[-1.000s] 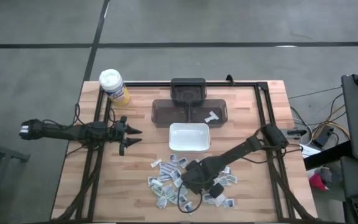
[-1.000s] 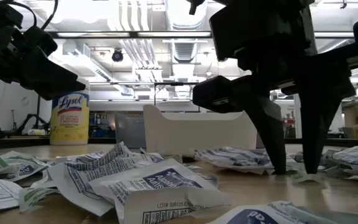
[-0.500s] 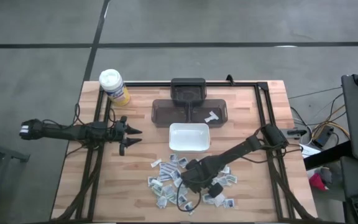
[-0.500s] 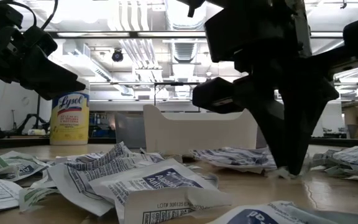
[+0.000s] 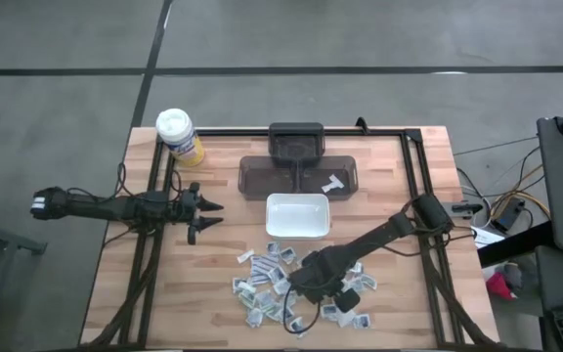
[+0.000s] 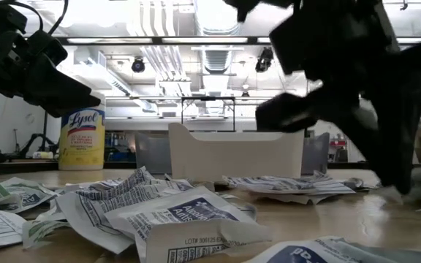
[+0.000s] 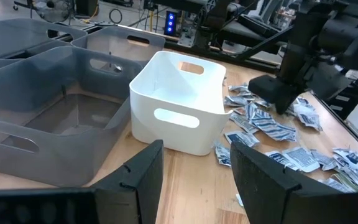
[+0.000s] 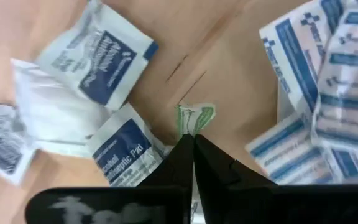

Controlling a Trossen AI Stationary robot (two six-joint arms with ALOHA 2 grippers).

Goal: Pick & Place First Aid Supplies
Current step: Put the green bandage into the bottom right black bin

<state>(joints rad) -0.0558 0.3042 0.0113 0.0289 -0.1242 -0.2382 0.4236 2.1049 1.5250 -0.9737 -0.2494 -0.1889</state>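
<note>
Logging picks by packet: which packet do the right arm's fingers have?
The small green-edged packet, pinched at one end between the shut fingers of the right gripper. The packets around it are blue-printed and lie untouched on the wood.

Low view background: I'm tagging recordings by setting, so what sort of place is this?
Probably a robotics lab or workshop in an industrial hall: exposed ceiling ducts and strip lights, a bare concrete floor, and a wooden table framed by black rails.
</note>
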